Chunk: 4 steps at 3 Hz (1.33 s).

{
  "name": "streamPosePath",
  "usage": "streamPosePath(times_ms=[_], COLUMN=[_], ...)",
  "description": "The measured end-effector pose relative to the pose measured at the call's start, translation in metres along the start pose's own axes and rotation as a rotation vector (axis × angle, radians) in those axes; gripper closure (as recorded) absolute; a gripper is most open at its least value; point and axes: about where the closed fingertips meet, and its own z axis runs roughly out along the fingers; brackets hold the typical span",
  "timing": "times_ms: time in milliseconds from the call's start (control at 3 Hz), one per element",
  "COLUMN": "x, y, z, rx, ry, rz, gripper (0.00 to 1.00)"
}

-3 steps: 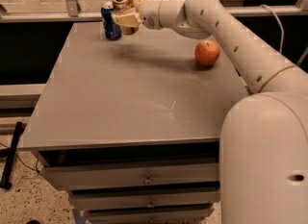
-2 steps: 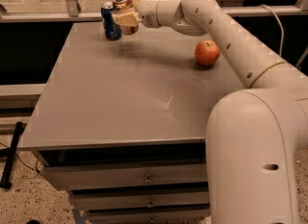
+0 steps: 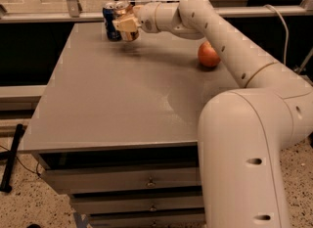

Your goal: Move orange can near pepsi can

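Note:
The orange can [image 3: 130,35] stands upright at the far left of the grey table [image 3: 112,109], right beside the dark blue pepsi can [image 3: 110,25] and just to its right. My gripper [image 3: 125,23] reaches in from the right and is shut around the orange can's upper body, hiding most of it. I cannot tell whether the can's base rests on the table or hangs just above it. The two cans are almost touching.
A round orange-red apple [image 3: 209,55] lies on the table at the right, under my forearm [image 3: 230,41]. A rail and glass panel [image 3: 73,14] run behind the table's far edge. My arm's large base link [image 3: 244,158] fills the front right. Drawers [image 3: 146,183] sit under the tabletop.
The gripper and orange can have moved down beside the pepsi can. The near part of my arm has shifted left in the view.

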Motion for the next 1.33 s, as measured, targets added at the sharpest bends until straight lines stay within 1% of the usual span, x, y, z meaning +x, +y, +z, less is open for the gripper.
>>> streamPosePath(times_ms=[333,667,1333], x=[0.011,0.018,0.022], y=[-0.002,-0.003,-0.006], z=[0.002,0.005,0.006], rx=[0.013,0.03,0.051], ry=[-0.007,-0.011,-0.023], rz=[0.031,0.04,0.03], gripper=[1.0,0.83,0.36])
